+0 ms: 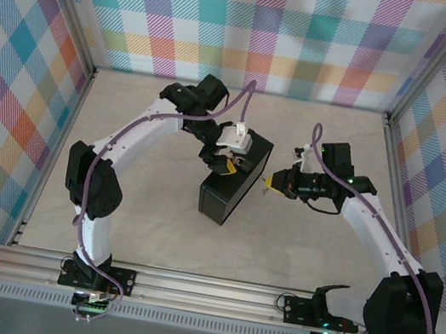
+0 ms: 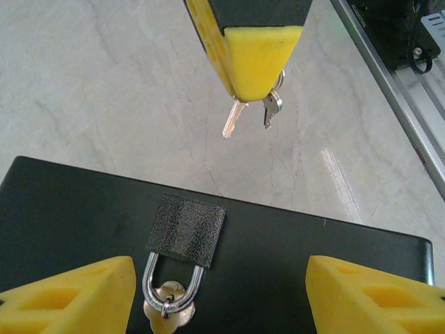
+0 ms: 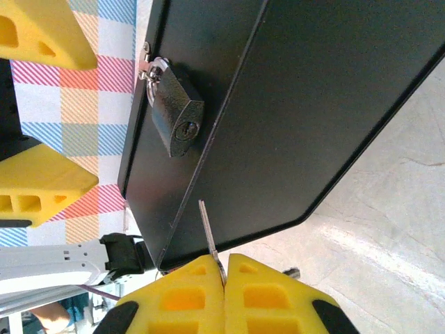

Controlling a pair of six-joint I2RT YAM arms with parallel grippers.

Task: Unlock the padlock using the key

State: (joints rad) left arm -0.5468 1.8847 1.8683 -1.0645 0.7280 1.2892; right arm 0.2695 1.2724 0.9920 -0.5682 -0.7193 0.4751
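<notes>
My right gripper [image 3: 224,270] clamped the key [image 3: 208,233], blade aimed at the padlock [image 3: 177,118]; my left gripper [image 2: 221,282], open, straddled it, seemingly to steady it.

1. The padlock [image 3: 177,118] is small, with a dark grey textured body and a silver shackle [image 2: 172,278]. The shackle is closed through a metal hasp [image 3: 148,66] on the black box [image 3: 313,104], and the body lies flat against the box's face. Its keyhole [image 3: 186,130], in the bottom end, is empty.
2. The key [image 3: 208,233] is slim and silver, pinched between the pressed-together yellow pads of the right gripper [image 3: 224,268]. Its blade juts past the fingertips toward the padlock, clearly apart from it. In the left wrist view a 2nd key [image 2: 272,108] dangles just beside it.
</notes>
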